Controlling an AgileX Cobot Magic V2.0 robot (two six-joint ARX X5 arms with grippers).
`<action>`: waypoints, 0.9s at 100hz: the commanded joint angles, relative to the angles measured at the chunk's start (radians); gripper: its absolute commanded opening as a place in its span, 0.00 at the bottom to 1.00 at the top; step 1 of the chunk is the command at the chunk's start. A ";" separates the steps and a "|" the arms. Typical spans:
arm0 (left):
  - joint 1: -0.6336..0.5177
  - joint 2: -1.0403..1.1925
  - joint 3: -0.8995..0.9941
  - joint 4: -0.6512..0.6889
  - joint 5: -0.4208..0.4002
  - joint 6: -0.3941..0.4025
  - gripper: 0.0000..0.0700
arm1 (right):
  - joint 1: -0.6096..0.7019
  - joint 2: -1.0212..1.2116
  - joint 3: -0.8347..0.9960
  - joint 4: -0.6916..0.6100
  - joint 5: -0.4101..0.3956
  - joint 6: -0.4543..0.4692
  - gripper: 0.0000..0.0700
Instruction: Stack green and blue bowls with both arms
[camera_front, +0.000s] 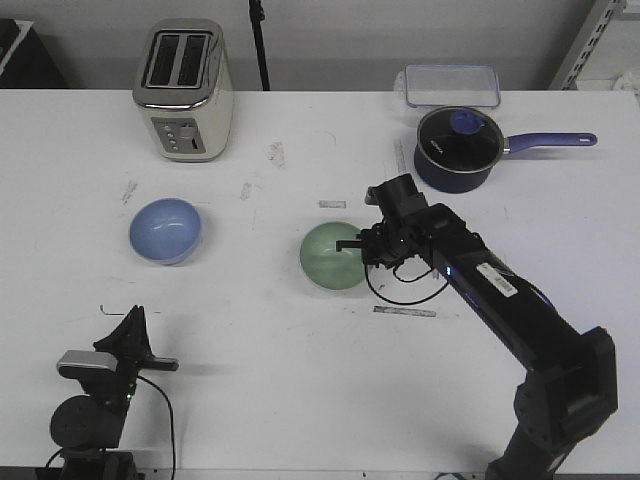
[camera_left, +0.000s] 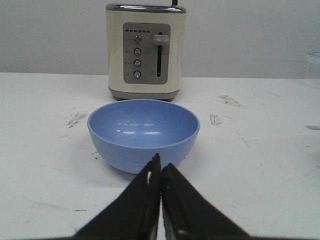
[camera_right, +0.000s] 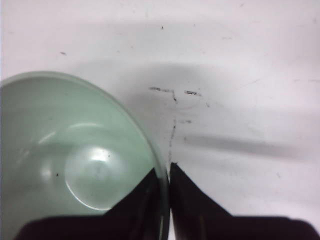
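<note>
Green bowl (camera_front: 332, 256) mid-frame, rim pinched by right pincer (camera_front: 357, 245); blue bowl (camera_front: 166, 231) upper left, beyond closed left pincer (camera_left: 160, 172).

Table (camera_front: 300, 400) layout, front view: toaster (camera_front: 184, 90) at rear left, w/ bowl A (camera_front: 165, 230) in front of it; bowl B (camera_front: 333, 257) sits near table centre, well apart to the right of bowl A. Saucepan (camera_front: 458, 150) stands at rear right, handle pointing right, w/ a lidded container (camera_front: 451, 85) just behind it. Right gripper (camera_front: 352, 245) is at bowl B's right rim, one finger inside and one outside; left gripper (camera_front: 135, 318) sits at front left, nearer than bowl A, not touching it.
</note>
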 joint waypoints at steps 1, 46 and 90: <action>0.002 -0.001 -0.022 0.013 -0.002 0.009 0.00 | 0.016 0.042 0.014 0.027 0.005 0.027 0.00; 0.002 -0.001 -0.022 0.013 -0.002 0.009 0.00 | 0.064 0.119 0.014 0.076 0.005 0.028 0.00; 0.002 -0.001 -0.022 0.013 -0.002 0.009 0.00 | 0.061 0.032 0.016 0.082 0.032 0.023 0.57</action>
